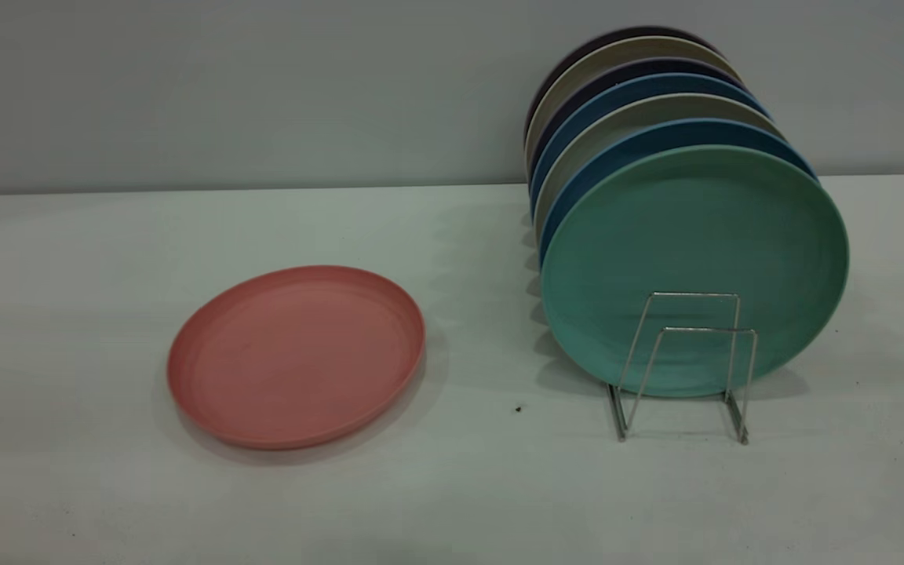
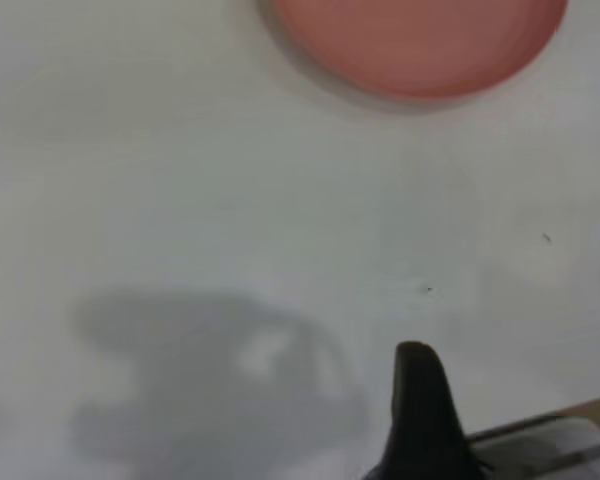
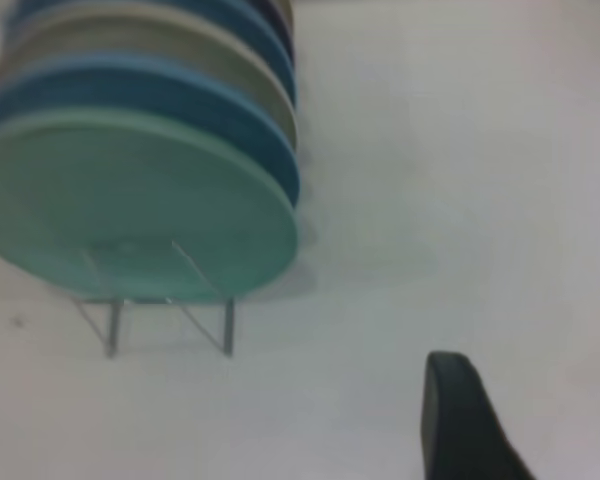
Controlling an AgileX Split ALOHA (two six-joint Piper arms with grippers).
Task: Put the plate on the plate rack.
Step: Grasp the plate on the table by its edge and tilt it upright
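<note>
Exterior view is showing the plate (image 1: 296, 355) lying flat on the worktop (image 1: 67, 486) at lower left, well apart from the plate rack (image 1: 687, 365) at right, where the teal-green plate (image 1: 695, 267) is fronting a full row. Nothing is being gripped yet. Right hand (image 3: 540, 425) is apparently hanging part open; the left hand (image 2: 420, 420) is wide open. Next comes reaching and lifting the rim.

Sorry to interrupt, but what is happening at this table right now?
Nothing is being handled yet. The round salmon-pink plate lies flat on the white table, apart from the thin silver wire plate rack, which already holds upright plates, a teal-green plate frontmost. Each arm's tool hovers above the table, holding nothing.
</note>
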